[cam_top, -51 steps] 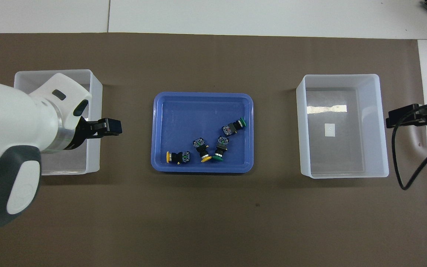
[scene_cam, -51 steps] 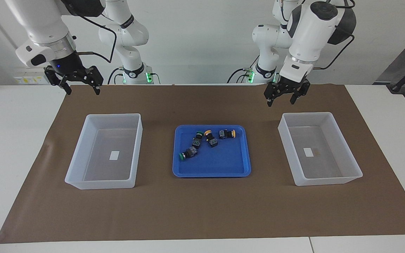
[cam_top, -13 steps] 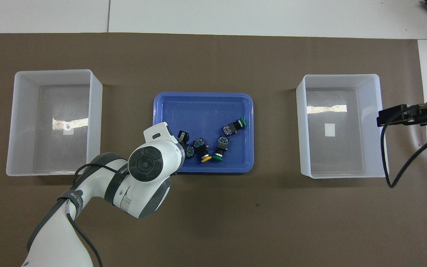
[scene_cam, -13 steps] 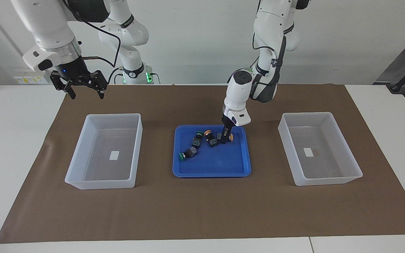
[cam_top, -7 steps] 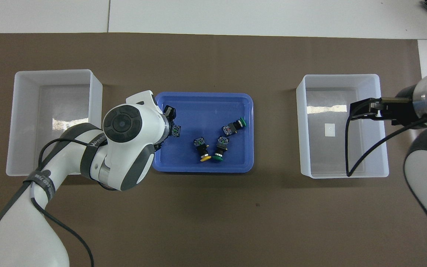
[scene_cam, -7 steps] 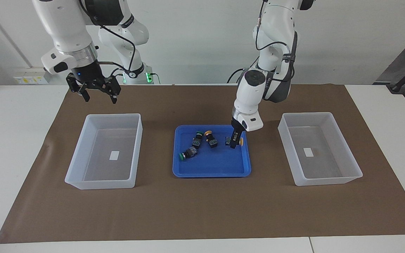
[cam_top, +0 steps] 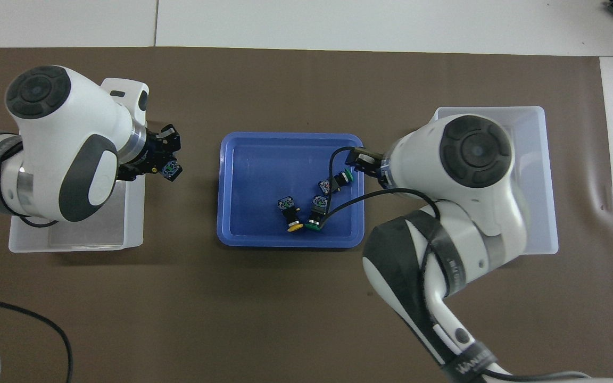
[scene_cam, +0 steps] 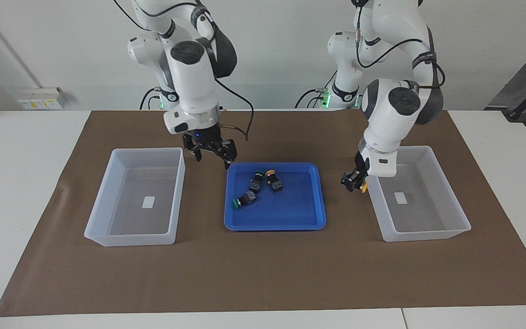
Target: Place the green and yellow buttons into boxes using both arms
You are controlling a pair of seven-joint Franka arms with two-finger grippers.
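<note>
My left gripper [scene_cam: 353, 180] is shut on a yellow button [scene_cam: 362, 186] and holds it in the air over the mat, just beside the rim of the box [scene_cam: 427, 234] at the left arm's end. It also shows in the overhead view [cam_top: 167, 159] with the button [cam_top: 171, 170]. My right gripper [scene_cam: 213, 160] is open and empty, over the mat between the other box [scene_cam: 130, 237] and the blue tray [scene_cam: 272, 226]. Two green buttons [scene_cam: 258, 174] [scene_cam: 237, 204] and one yellow button [scene_cam: 270, 173] lie in the tray.
Both boxes [cam_top: 72, 246] [cam_top: 543, 159] hold only a white label. A brown mat [scene_cam: 263, 274] covers the table's middle. The right arm's body hides part of its box in the overhead view.
My left gripper has carried the yellow button out of the tray to the rim of its box. My right gripper has moved from beside its box toward the tray.
</note>
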